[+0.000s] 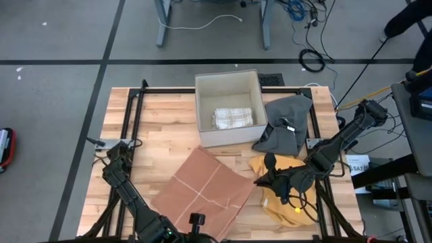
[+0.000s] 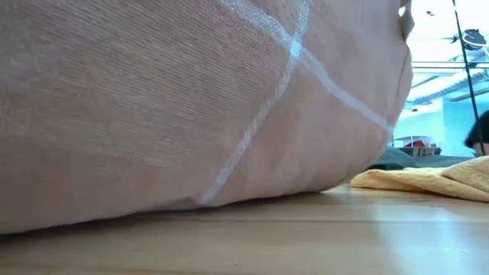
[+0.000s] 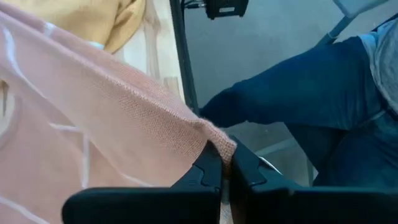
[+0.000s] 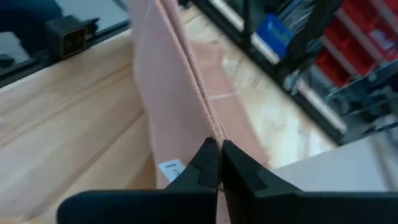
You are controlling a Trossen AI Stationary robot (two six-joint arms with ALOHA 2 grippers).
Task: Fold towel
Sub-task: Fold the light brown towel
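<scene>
Two grippers, left [image 3: 222, 169] and right [image 4: 219, 163], pinch corners of one soft, light pink towel [image 1: 202, 192], lower centre; edges suit gripping.

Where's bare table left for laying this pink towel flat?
Bare wood lies left of the box, between it and the left frame rail, above the pink towel. The right side is crowded: grey cloth, yellow cloth, right gripper.
</scene>
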